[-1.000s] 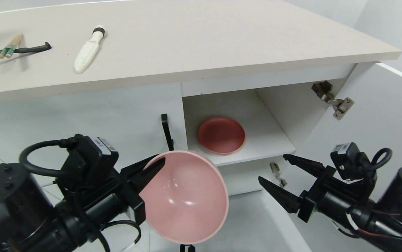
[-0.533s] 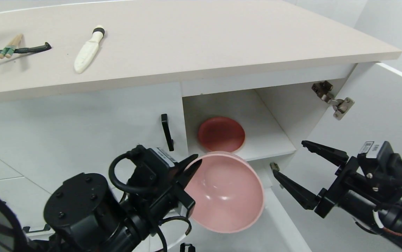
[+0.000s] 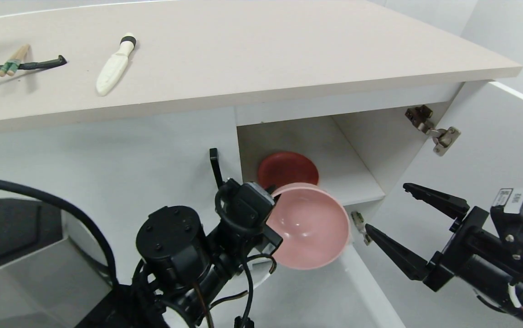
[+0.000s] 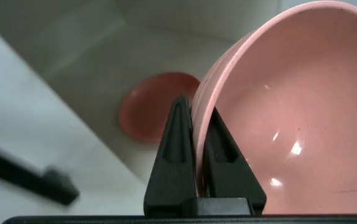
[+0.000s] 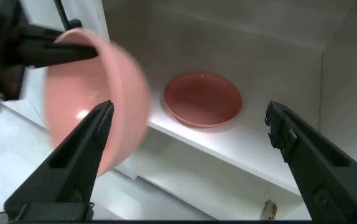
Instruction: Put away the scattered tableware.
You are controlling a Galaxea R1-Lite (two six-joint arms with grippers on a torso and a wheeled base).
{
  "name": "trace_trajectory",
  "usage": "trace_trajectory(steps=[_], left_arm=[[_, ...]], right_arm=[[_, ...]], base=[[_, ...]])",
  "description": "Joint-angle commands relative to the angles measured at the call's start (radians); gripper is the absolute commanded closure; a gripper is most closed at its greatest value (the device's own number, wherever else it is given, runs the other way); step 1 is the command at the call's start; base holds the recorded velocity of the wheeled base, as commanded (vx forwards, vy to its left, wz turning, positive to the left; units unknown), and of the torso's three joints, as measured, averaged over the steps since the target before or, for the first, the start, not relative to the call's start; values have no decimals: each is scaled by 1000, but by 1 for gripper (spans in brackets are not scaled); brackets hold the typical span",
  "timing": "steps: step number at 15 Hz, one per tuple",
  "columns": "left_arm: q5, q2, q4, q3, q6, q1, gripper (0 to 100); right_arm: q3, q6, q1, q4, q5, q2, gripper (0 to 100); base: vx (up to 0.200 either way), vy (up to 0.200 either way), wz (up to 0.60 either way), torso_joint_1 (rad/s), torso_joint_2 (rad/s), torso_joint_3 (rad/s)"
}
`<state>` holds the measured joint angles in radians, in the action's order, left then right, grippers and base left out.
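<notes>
My left gripper [image 3: 271, 191] is shut on the rim of a pink bowl [image 3: 309, 224], held tilted at the front edge of the open cabinet shelf [image 3: 357, 182]. In the left wrist view its fingers [image 4: 180, 149] pinch the pink bowl's [image 4: 290, 130] wall. A red plate [image 3: 286, 167] lies flat on the shelf just behind the bowl, also seen as the red plate [image 5: 202, 98] in the right wrist view. My right gripper [image 3: 387, 216] stands open to the right of the bowl, in front of the open cabinet door, with nothing between its fingers.
On the countertop [image 3: 243, 50] lie a white knife with a black collar [image 3: 115, 66] and chopsticks [image 3: 13, 60] beside a black cable at far left. The open cabinet door [image 3: 507, 136] with its hinge [image 3: 432, 127] stands at right. A black handle [image 3: 215, 166] is on the shut door.
My left arm carried the pink bowl rightward and slightly down to the shelf's front edge. My right gripper drew back to the right and stayed open.
</notes>
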<state>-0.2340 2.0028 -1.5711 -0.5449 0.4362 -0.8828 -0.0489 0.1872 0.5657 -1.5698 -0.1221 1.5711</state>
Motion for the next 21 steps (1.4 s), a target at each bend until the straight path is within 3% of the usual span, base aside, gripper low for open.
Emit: trace_trajectory(steps=[1,4,8,11,21], left_arm=[[-51,117,0,-124,7,13,100],[-60,159,0,-233,-1,13,100],[-60,152,0,-267,-1,8,100],[-60,149,0,-334,-2,11,100],[-60,143,0,-348,-2,1,100]], right_arm=[[4,-2,8,-1,-1,9,0],[-35,-6,-18,-1,-1,79,0],[-149,-2,-118,-1,-1,222,0],[-180,3,-127,-1,-1,271,0],[-252,3,-124,-1,2,265,0]], base=[[0,0,0,0,0,0],[0,0,0,0,0,0],[0,0,0,0,0,0],[0,0,0,0,0,0],[0,0,0,0,0,0]])
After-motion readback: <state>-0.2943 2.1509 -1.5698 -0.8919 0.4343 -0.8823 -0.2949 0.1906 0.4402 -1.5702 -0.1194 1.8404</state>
